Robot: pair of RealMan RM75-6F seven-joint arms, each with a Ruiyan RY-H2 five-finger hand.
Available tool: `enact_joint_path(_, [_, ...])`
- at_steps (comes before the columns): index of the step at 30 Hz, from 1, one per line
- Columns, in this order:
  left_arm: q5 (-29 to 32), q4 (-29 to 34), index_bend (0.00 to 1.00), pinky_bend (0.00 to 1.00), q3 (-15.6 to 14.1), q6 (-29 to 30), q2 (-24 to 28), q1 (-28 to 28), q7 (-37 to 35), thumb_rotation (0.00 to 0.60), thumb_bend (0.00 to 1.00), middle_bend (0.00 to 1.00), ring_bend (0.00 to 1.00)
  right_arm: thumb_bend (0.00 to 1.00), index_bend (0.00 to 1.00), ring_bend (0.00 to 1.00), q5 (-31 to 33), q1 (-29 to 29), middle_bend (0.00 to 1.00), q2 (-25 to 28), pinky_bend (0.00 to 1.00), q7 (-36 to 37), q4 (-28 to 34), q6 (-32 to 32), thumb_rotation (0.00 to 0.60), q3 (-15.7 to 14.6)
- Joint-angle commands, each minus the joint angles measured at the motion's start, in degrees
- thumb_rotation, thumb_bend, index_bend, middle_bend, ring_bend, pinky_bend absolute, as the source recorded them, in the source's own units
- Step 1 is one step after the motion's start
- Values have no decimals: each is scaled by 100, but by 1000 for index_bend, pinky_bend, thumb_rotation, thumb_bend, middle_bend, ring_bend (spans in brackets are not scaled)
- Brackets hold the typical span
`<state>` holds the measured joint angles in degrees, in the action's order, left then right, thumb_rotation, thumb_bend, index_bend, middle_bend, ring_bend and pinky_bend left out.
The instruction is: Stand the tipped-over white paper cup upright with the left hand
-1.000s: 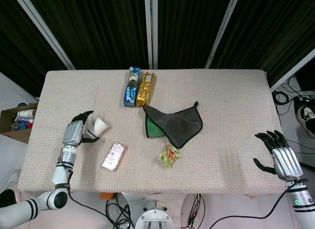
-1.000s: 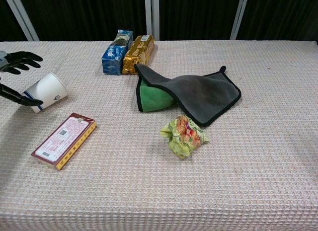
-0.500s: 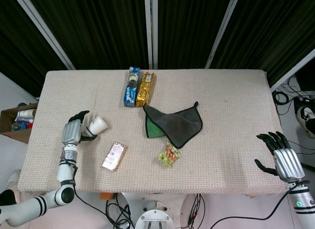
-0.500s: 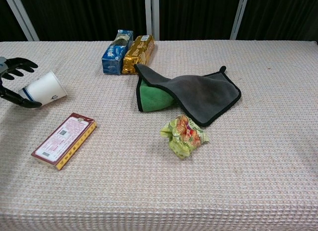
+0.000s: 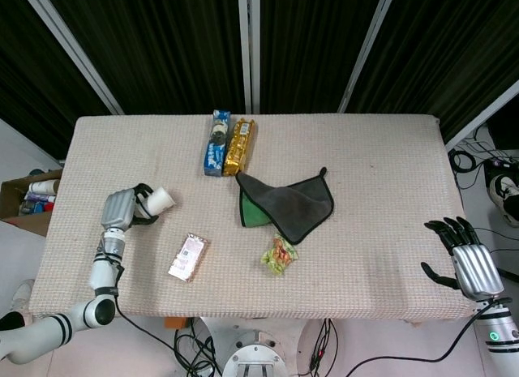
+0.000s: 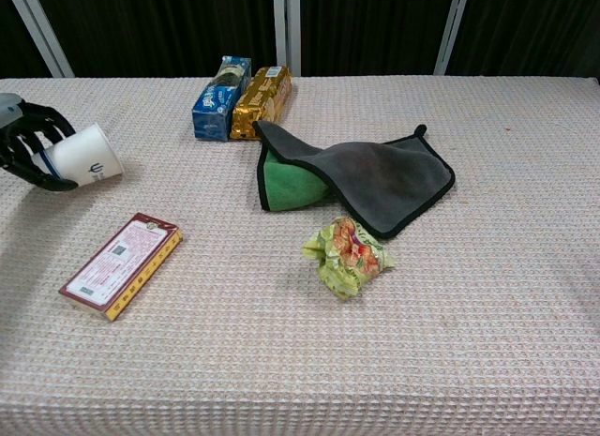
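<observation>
Near the table's left edge, the left hand (image 6: 26, 147) had its fingers wrapped around the white paper cup (image 6: 82, 156), still tilted on its side. Squeezing could crush the thin wall, or a loose hold could let it roll away.

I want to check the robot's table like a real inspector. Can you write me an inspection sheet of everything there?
Surface: beige woven tablecloth, flat.
Job's things: white paper cup on its side, in left hand's fingers.
Clutter: blue snack pack, gold snack pack, grey-green cloth, red flat box, crumpled green wrapper.
Hands: left hand holds cup; right hand open, off table edge.
Cables: black cables under table.
Surroundings: black curtains, cardboard box on floor.
</observation>
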<state>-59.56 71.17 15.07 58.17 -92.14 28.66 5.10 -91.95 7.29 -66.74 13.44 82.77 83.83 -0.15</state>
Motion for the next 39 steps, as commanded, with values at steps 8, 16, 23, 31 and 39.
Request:
enact_joint_path(8, [-872, 1187, 489, 428, -654, 90, 1460, 579, 3198, 600, 330, 499, 460, 192, 197, 75, 17, 16, 213, -69, 109, 18, -54, -71, 600, -7])
enact_joint_path(16, [-105, 1619, 465, 377, -987, -281, 1282, 1185, 5923, 600, 326, 482, 421, 192, 197, 75, 42, 13, 213, -55, 109, -23, -23, -98, 600, -7])
enact_joint_path(23, [1172, 1750, 408, 300, -1114, -260, 1053, 1821, 7651, 600, 325, 418, 328, 192, 197, 75, 93, -11, 213, -62, 109, 7, -49, -119, 600, -9])
enact_joint_path(31, [1967, 1743, 310, 246, -1441, -234, 853, 2424, 8525, 600, 324, 298, 227, 191, 197, 75, 120, -33, 213, -97, 109, 77, -127, -120, 600, -8])
enact_joint_path(39, [2250, 2188, 87, 207, -1526, 100, 999, 2588, 8295, 600, 324, 107, 106, 192, 197, 75, 125, -43, 217, -90, 108, 102, -150, -101, 600, 10])
